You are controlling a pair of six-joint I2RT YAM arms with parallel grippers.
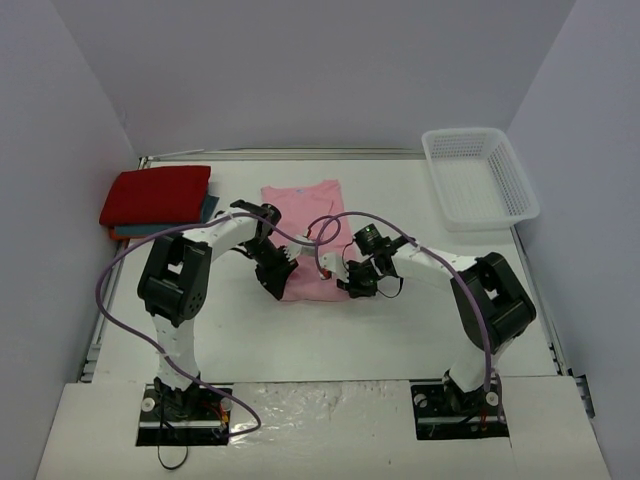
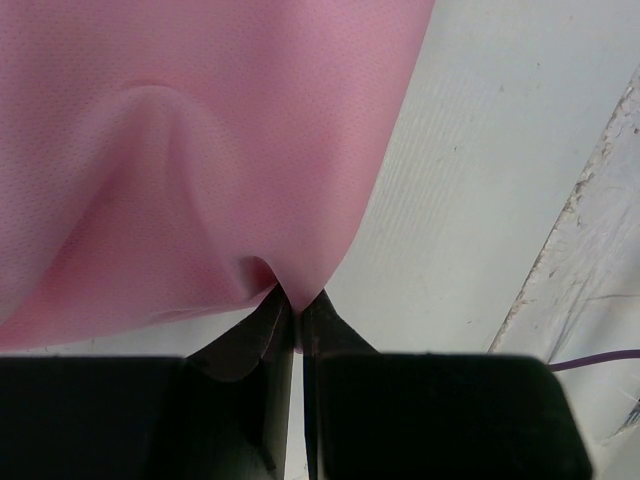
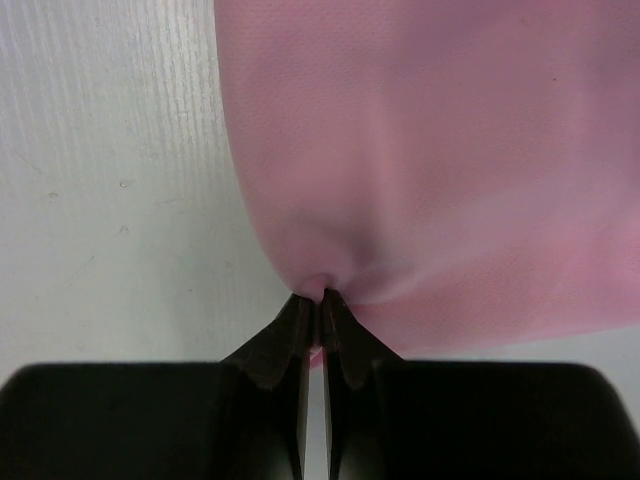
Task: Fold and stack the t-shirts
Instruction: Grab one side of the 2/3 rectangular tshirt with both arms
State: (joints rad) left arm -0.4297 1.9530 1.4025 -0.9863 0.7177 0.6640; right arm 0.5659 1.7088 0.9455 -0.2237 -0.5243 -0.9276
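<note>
I have the pink shirt (image 1: 305,215) lying flat in the middle of the bench (image 1: 390,330), between the two arms. My left pincer (image 1: 276,277) is clamped tight on the shirt's near left corner, its fingers (image 2: 262,335) pressed together with a fold of cloth caught at the tips. My right pincer (image 1: 358,284) is likewise closed hard on the near right corner, and the fabric puckers up from its tips. The red shirt (image 1: 155,195) sits folded at the far left, on top of the teal shirt (image 1: 210,208), whose edge peeks out. A basket (image 1: 480,175) stands at the far right.
</note>
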